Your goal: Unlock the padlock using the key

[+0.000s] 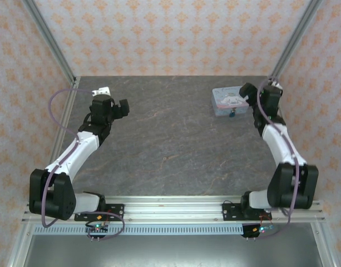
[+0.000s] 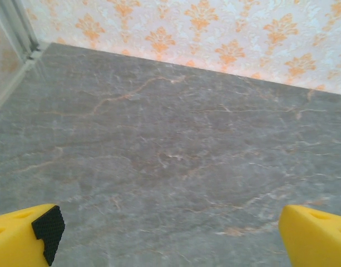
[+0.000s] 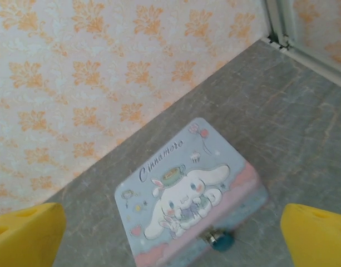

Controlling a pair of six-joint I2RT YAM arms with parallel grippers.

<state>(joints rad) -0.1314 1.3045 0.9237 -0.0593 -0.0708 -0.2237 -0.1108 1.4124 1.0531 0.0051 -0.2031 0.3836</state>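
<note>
Here the padlock (image 3: pixel 222 240) hangs on the closed tin box (image 3: pixel 181 183); both arms' jaws gape.

Grey stone table (image 1: pixel 170 144): middle and left lie open, free passage. Far right corner: tin box (image 3: pixel 187 194), padlock (image 3: pixel 222 240) at its front face, bare table either side. Papered walls (image 1: pixel 176 33) and metal posts (image 1: pixel 48 39) close three sides.

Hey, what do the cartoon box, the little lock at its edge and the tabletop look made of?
Box: probably tin, smooth printed lid with a soft sheen. Padlock: likely metal, glossy teal with a brassy part; too small to be sure. Table: matte grey veined stone look, possibly laminate.
</note>
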